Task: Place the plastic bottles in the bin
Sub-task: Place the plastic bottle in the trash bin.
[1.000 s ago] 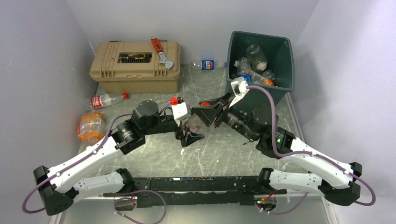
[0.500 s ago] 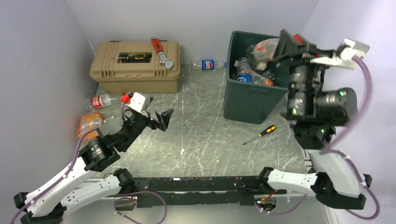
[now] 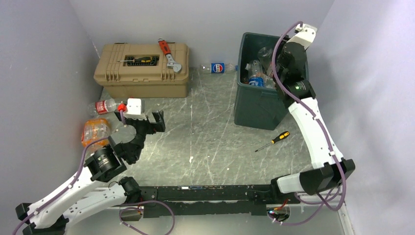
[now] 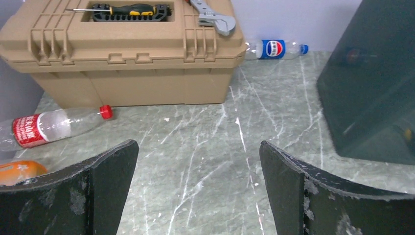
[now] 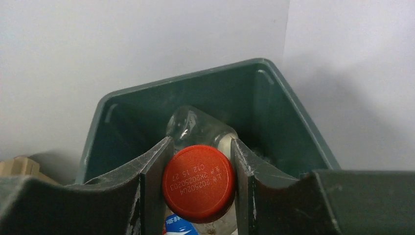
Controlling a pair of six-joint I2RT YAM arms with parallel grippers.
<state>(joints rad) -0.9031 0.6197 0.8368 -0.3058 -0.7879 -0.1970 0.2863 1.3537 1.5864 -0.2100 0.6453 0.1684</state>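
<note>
Several bottles [image 3: 255, 78] lay in the bin [image 3: 259, 105]; the right gripper [image 5: 200, 149] clamped a red-capped bottle [image 5: 198, 186] over it. Three lay on the table [image 3: 210, 142]: red-labelled bottle [image 3: 103, 105], orange bottle [image 3: 94, 133], blue-labelled bottle [image 3: 219, 68]. The left gripper [image 4: 198, 149] stood open, empty.

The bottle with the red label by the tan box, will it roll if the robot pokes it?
Probably yes: the red-label bottle lies on its round side on the smooth table, so a poke could roll it. It looks empty, so likely light. Its thin-looking clear plastic may squash when squeezed.

Red-capped bottle [image 5: 198, 183] mostly behind its cap; orange bottle [image 4: 17, 171] half off left-wrist view.
</note>
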